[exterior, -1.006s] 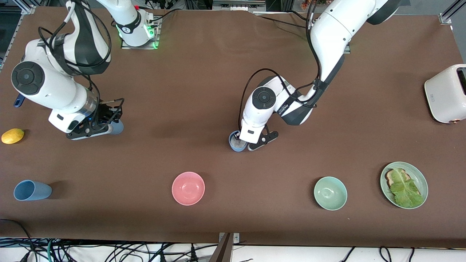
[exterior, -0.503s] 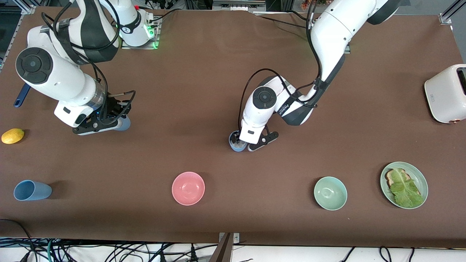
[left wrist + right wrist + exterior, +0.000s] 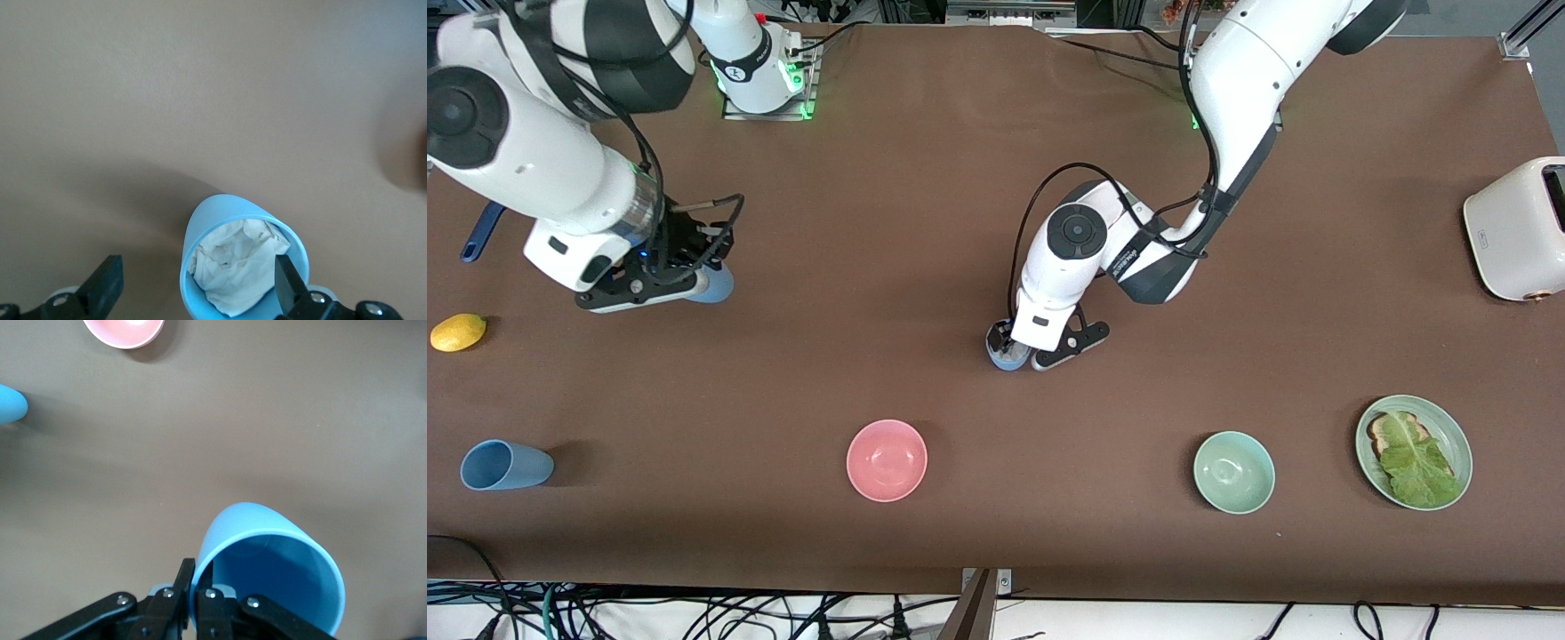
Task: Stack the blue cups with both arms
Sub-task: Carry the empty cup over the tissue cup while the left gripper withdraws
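The right claw (image 3: 660, 286) is pinching the rim of an empty blue cup (image 3: 270, 577), lifted over the worktop (image 3: 925, 222). The left claw (image 3: 1040, 349), fingers spread, is straddling the rim of a paper-stuffed cup (image 3: 243, 267) standing toward the worktop's middle. A third cup (image 3: 505, 465) is lying on its side.

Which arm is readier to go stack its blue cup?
Right. The right hand is shut on the rim of the empty light-blue tumbler. The left hand is open at the other light-blue tumbler, which has crumpled white paper inside.
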Motion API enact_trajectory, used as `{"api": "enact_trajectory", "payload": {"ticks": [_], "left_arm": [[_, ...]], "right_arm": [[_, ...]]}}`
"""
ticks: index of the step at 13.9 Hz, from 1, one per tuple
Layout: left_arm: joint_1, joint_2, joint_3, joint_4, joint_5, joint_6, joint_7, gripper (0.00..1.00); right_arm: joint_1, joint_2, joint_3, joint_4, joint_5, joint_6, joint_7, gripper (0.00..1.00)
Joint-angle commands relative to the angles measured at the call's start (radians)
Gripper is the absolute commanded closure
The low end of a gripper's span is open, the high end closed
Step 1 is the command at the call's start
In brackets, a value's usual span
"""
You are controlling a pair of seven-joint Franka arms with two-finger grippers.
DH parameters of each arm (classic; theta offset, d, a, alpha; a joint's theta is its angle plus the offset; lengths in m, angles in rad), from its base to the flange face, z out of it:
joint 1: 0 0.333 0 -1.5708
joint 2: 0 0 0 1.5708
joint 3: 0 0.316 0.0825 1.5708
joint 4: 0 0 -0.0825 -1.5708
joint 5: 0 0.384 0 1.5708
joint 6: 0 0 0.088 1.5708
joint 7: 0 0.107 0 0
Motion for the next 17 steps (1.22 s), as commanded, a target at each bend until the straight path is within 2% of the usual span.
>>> {"api": "enact_trajectory", "payload": {"ticks": [1,4,9,13,15,17], "left_arm": [[0.006,-0.066,-0.001,-0.001,0.013,-0.089,0.05,0.0],[0.023,-0.121,-0.003,-0.001,-0.03,-0.159,0.12,0.0],[0.109,-0.27,-0.003,0.032,-0.183,-0.403,0.39,0.0],[0.167,-0.338,0.005,0.068,-0.199,-0.55,0.528,0.0],[0.222,-0.373,0.008,0.066,-0.2,-0.592,0.676,0.0],[0.27,-0.4,0.034,0.065,-0.2,-0.638,0.859,0.0]], "right_arm": [[0.017,0.013,-0.003,0.071,0.009,-0.064,0.016,1.0],[0.044,0.018,-0.003,0.108,0.008,-0.096,0.045,1.0],[0.147,0.048,-0.004,0.117,0.005,-0.079,0.215,1.0],[0.227,0.099,-0.003,0.159,0.005,-0.07,0.371,1.0],[0.276,0.136,0.0,0.162,0.003,-0.017,0.463,1.0],[0.279,0.188,0.07,0.197,-0.006,0.028,0.562,1.0]]}}
